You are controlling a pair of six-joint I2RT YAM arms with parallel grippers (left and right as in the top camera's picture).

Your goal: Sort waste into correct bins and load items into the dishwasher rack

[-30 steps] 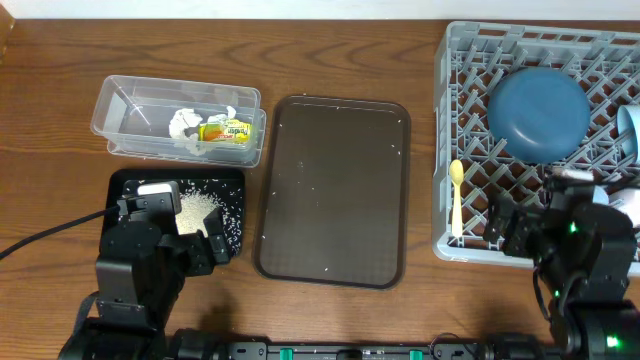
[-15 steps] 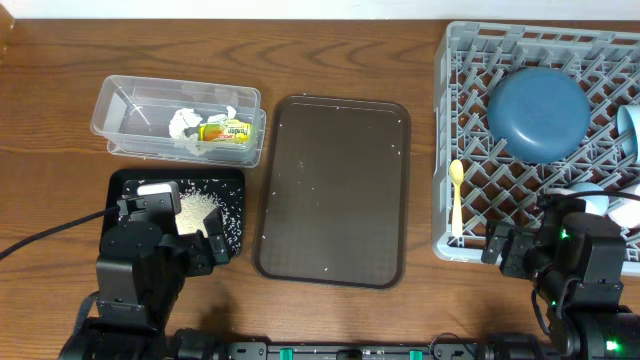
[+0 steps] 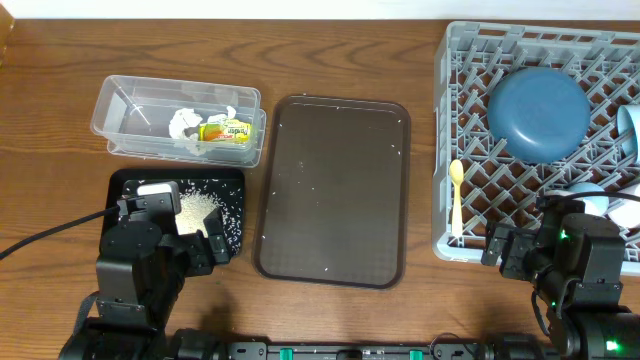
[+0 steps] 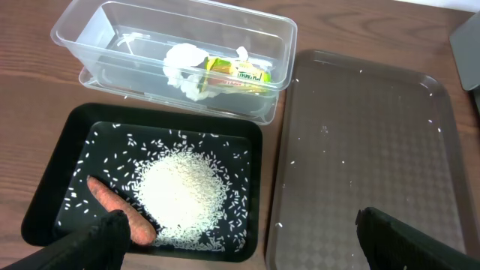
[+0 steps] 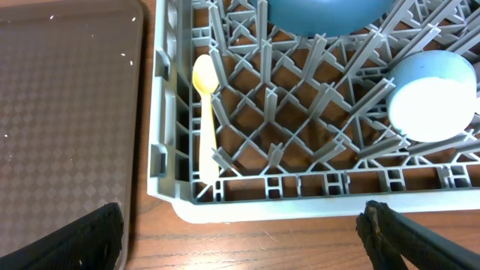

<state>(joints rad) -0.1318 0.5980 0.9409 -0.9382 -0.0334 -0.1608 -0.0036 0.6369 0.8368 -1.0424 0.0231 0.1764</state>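
The clear tub [image 3: 130, 112] holds the crumpled white tissue [image 4: 186, 66] and the yellow-green wrapper [image 4: 237, 73]. The black tray [image 4: 52, 169] holds a heap of rice [image 4: 181, 191] and the orange-brown food stick [image 4: 124, 214]. The grey rack [image 3: 470, 60] holds the dark blue plate [image 3: 538, 112], the pale yellow spoon [image 5: 204, 112] by its left wall, and a pale blue cup [image 5: 431, 97] on its side. My left gripper [image 4: 240, 251] is open and empty over the black tray's near edge. My right gripper [image 5: 244, 244] is open and empty in front of the rack's near wall.
The dark brown serving tray [image 3: 333, 190] lies between the bins and the rack, with a few stray rice grains on it. Another light blue cup [image 3: 630, 130] shows at the rack's right edge. A cable [image 3: 50, 235] runs left from my left arm.
My right arm has drawn back toward the table's near edge, uncovering the pale blue cup in the rack. The left arm has not moved.
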